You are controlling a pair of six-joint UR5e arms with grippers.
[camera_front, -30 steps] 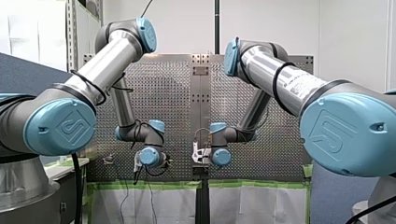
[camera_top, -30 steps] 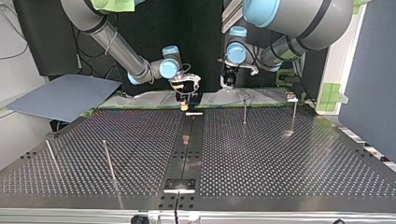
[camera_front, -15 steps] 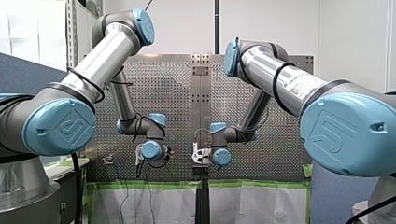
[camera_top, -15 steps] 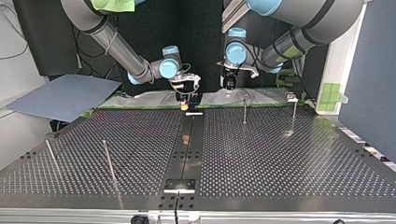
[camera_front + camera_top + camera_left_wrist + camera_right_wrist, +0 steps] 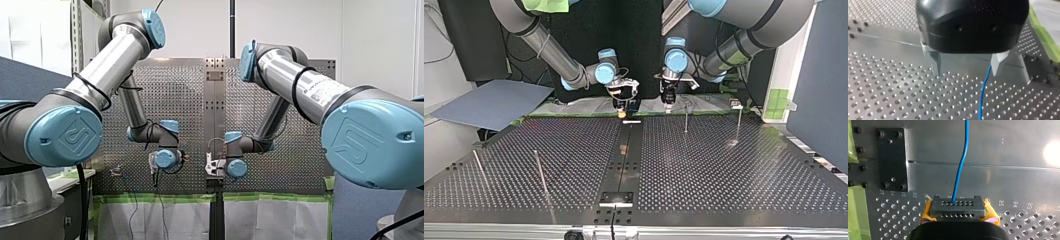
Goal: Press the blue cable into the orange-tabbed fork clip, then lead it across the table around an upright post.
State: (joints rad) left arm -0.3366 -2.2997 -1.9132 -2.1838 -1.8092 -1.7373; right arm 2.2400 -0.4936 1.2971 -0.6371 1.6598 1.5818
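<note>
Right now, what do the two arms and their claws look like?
My left arm and my right arm are silver tubes with pale blue joint caps, the nearest embossed with a logo, and black cables looped round them. The right one bears a printed label. My left claw has a rounded black housing and pale tapered metal fingers; my right claw shows yellow pads.

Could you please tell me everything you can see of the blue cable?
The blue cable is thin and smooth. In the right wrist view it leaves my shut right gripper, with yellow pads, and curves gently away over the metal table. In the left wrist view it runs just inside one finger of my open left gripper; whether they touch is unclear.
</note>
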